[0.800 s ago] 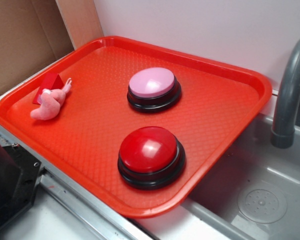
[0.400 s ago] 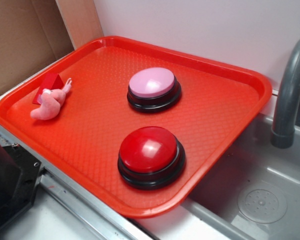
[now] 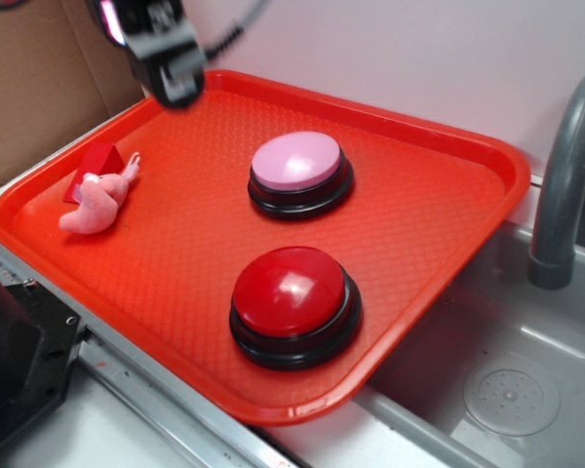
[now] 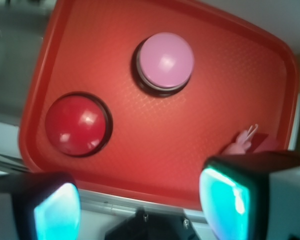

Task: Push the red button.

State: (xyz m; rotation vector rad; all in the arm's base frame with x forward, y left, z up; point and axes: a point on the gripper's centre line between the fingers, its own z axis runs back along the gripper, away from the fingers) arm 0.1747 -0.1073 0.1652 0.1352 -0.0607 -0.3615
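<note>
Sink-side counter, textured red plastic tray over the basin edge. Gripper high at upper left of the exterior frame, empty, fingers spread wide in the wrist view. Red button, a glossy dome on a black ring, sits lower centre of the tray, well apart from it. Risks: descending onto the same-shaped pink button, nearer its path, or glancing off the slick dome off-centre. Pink plush toy at left, clear.

Gripper housing black, blocky; finger pads lit cyan-teal in wrist view; black cable seen trailing from top in exterior view
</note>
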